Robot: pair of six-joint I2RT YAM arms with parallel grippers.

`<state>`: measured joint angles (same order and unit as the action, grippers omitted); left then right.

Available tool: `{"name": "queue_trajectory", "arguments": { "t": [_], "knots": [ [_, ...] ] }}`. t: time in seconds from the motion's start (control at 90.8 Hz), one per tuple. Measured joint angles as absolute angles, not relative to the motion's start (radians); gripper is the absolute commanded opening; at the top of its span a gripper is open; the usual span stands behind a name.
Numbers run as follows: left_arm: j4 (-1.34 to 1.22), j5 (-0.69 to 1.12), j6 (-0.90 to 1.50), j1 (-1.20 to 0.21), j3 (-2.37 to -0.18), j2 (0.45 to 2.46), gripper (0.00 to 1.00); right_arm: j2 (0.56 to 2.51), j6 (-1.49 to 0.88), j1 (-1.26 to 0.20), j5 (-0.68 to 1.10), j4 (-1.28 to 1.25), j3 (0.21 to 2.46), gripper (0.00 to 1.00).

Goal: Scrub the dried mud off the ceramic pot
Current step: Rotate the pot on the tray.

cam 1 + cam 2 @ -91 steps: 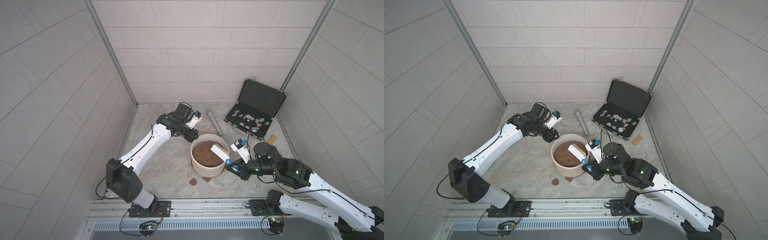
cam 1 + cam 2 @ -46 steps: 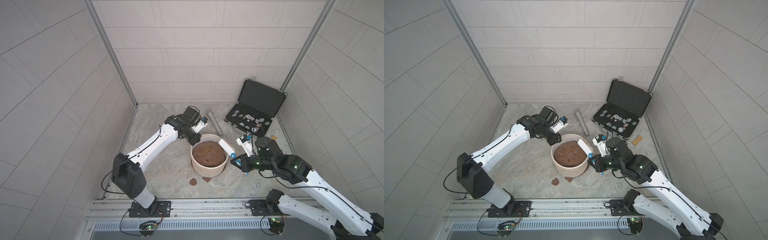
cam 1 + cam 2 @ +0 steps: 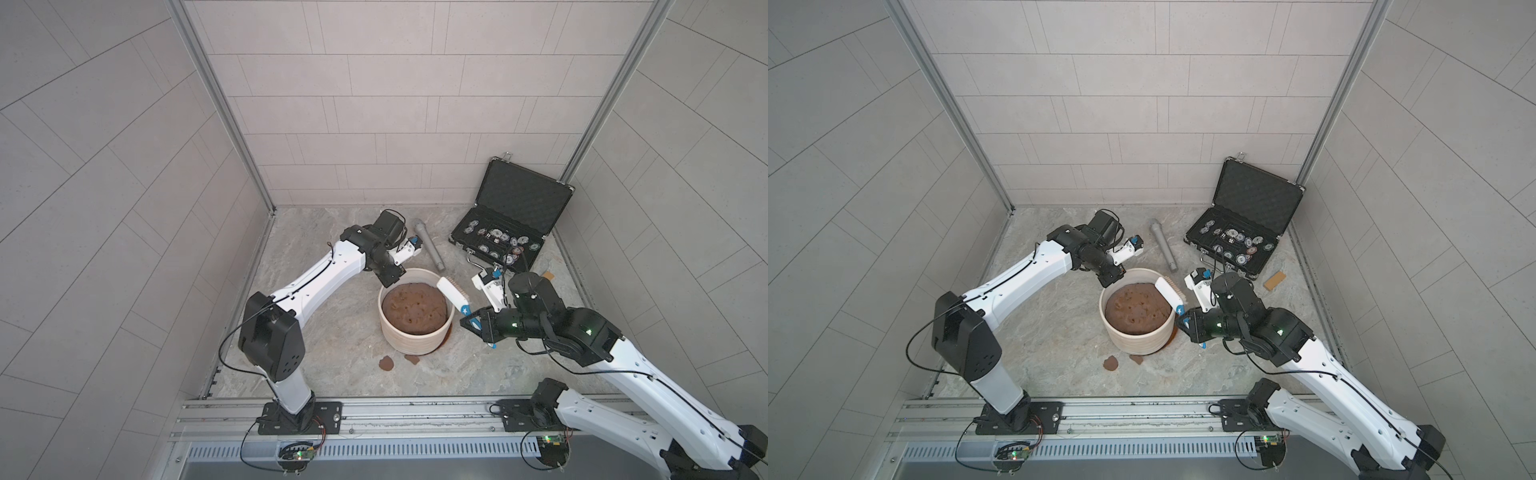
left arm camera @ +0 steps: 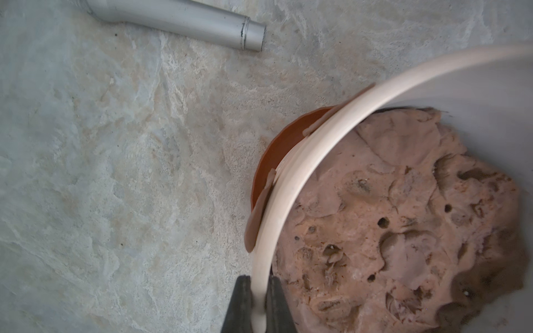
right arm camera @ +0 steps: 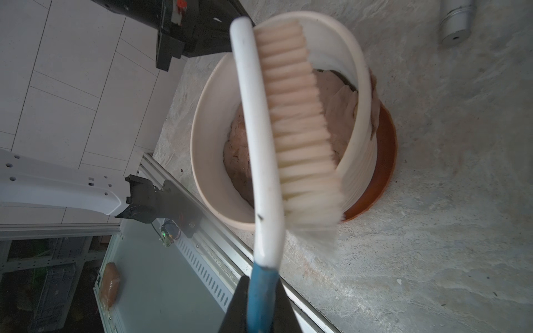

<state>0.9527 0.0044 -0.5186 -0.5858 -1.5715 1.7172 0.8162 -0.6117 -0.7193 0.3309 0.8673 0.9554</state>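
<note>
Now left gripper [image 4: 258, 284] pinches ceramic pot [image 3: 415, 341] at eleven o'clock, right gripper [image 5: 261, 291] clamps brush [image 5: 300, 115]; hard strokes could tip it.

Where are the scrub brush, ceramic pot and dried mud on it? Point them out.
scrub brush [image 5: 300, 121]: right wrist view, on its bristles.
ceramic pot [image 3: 415, 343]: a top view, on its ribbed outer wall.
dried mud [image 4: 254, 222]: left wrist view, on the patch clinging under the rim.
</note>
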Motion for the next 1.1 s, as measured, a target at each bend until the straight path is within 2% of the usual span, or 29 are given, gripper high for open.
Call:
{"name": "queue_trajectory", "arguments": {
  "t": [0.209, 0.407, 0.506, 0.572, 0.66, 0.749, 0.848, 0.947, 1.101],
  "knots": [
    [0.990, 0.088, -0.749, -0.585, -1.700, 1.822, 0.00, 0.775, -0.646, -0.713, 0.301, 0.857, 0.937, 0.00],
    [1.039, 0.231, -0.966, -0.590, -1.832, 1.930, 0.08, 0.693, -0.734, -0.699, 0.161, 0.875, 0.901, 0.00],
    [1.072, 0.300, -1.074, -0.600, -1.906, 1.988, 0.24, 0.663, -0.781, -0.673, 0.091, 0.890, 0.889, 0.00],
    [1.072, 0.358, -1.133, -0.607, -1.951, 2.015, 0.48, 0.656, -0.804, -0.656, 0.060, 0.897, 0.886, 0.00],
    [1.069, 0.406, -1.172, -0.616, -2.008, 2.025, 0.67, 0.661, -0.823, -0.637, 0.046, 0.897, 0.886, 0.00],
    [1.056, 0.410, -1.152, -0.618, -2.061, 2.023, 0.69, 0.685, -0.831, -0.629, 0.051, 0.884, 0.882, 0.00],
    [1.032, 0.377, -1.087, -0.611, -2.084, 2.001, 0.79, 0.715, -0.831, -0.623, 0.074, 0.859, 0.875, 0.00],
    [1.008, 0.281, -0.946, -0.593, -2.075, 1.950, 0.79, 0.754, -0.818, -0.612, 0.099, 0.843, 0.875, 0.00],
    [1.041, 0.060, -0.569, -0.575, -2.030, 1.810, 0.75, 0.791, -0.779, -0.592, 0.128, 0.838, 0.887, 0.00]
  ]
}}
